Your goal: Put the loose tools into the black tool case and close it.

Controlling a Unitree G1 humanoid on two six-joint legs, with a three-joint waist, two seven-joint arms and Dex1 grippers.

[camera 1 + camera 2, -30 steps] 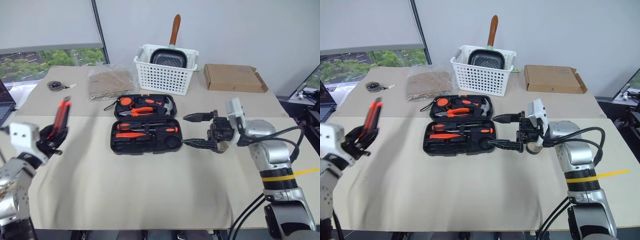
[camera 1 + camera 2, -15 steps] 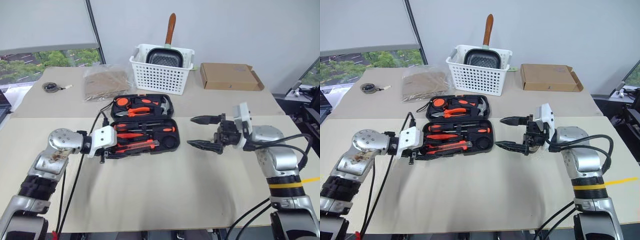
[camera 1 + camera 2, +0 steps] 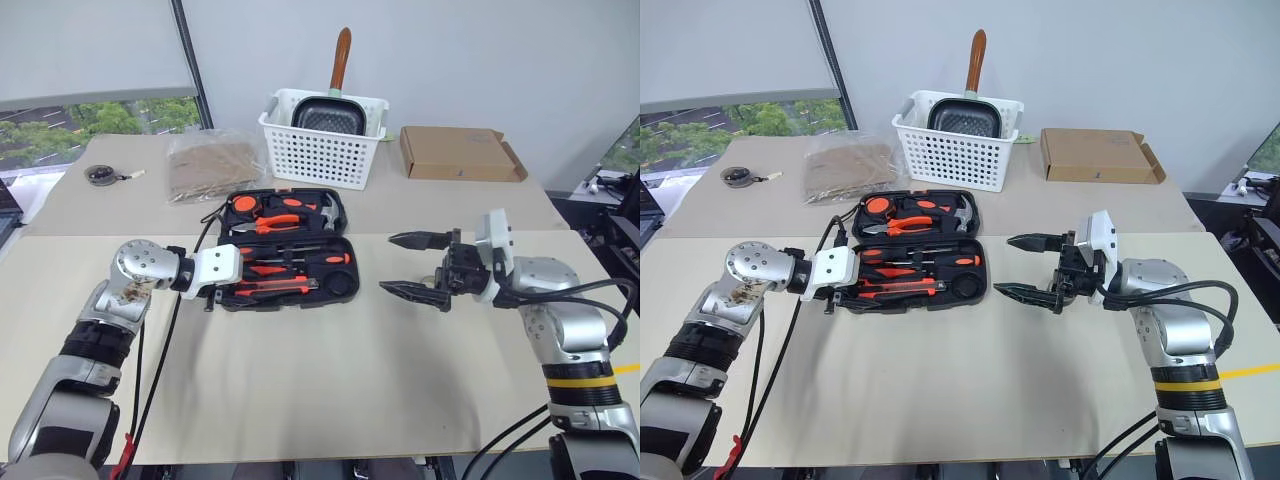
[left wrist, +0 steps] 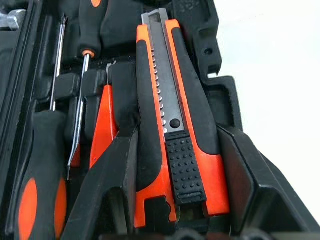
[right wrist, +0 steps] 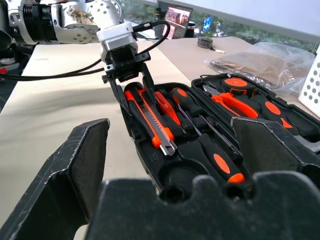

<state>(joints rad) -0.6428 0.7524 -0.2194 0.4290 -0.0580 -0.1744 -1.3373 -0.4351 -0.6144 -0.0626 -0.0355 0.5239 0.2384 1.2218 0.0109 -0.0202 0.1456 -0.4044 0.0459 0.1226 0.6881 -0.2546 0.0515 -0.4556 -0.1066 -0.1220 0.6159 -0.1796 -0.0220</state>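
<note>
A table covered in beige cloth ran across the scene. At about nine o'clock from the table's centre, the left gripper reached in from the left, its two black fingers clamped on either side of an orange-and-black utility knife. The knife lay lengthwise along the near edge of the open black tool case, over the front recess of the lower tray, its ridged metal blade strip facing up. Just beyond the knife in the same tray sat two orange-and-black screwdrivers and a thin orange-handled pointed tool. The case's lid half, lying flat at twelve o'clock from the tray, carried pliers and other orange-handled tools. At three o'clock from the case, well clear of it, the right gripper hovered above the cloth with its fingers spread wide apart and nothing between them, pointing toward the case. Toward the table's far edge, at twelve o'clock, stood a white slotted basket holding a frying pan, with a flat cardboard box to its right.
</note>
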